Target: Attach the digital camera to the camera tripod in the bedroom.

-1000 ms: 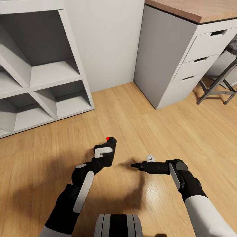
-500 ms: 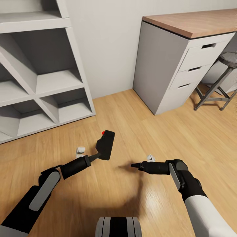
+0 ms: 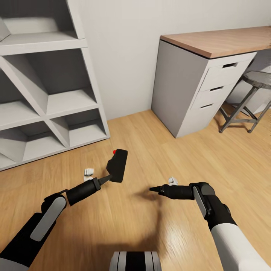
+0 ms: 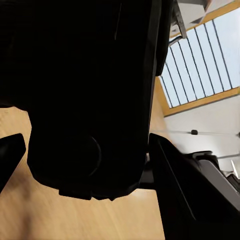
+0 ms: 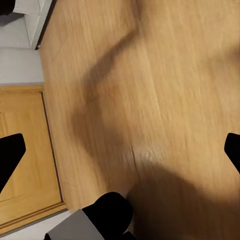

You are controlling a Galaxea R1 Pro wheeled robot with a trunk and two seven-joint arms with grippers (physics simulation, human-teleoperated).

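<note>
The digital camera [image 3: 117, 165] is held in the air above the wood floor [image 3: 158, 143], in front of the white cube shelf [image 3: 49, 98], red spot uppermost. In the left wrist view its black body [image 4: 90, 95] sits between the two dark fingers [image 4: 187, 200], which close on its lower end. We therefore read the left gripper [image 3: 109, 177] as clamped on the camera.

The right gripper [image 3: 162, 186] hangs apart to the right and carries nothing. In the right wrist view its fingertips [image 5: 10, 155] stand at opposite edges over bare floor, so we read it as wide open.

We judge the step in hand to be transport, with the camera already secured. The camera tripod is not located in these views. The next move calls for finding the tripod, then bringing the camera base down onto its head. The desk [image 3: 210, 64] and stool [image 3: 244, 101] stand ahead to the right.
</note>
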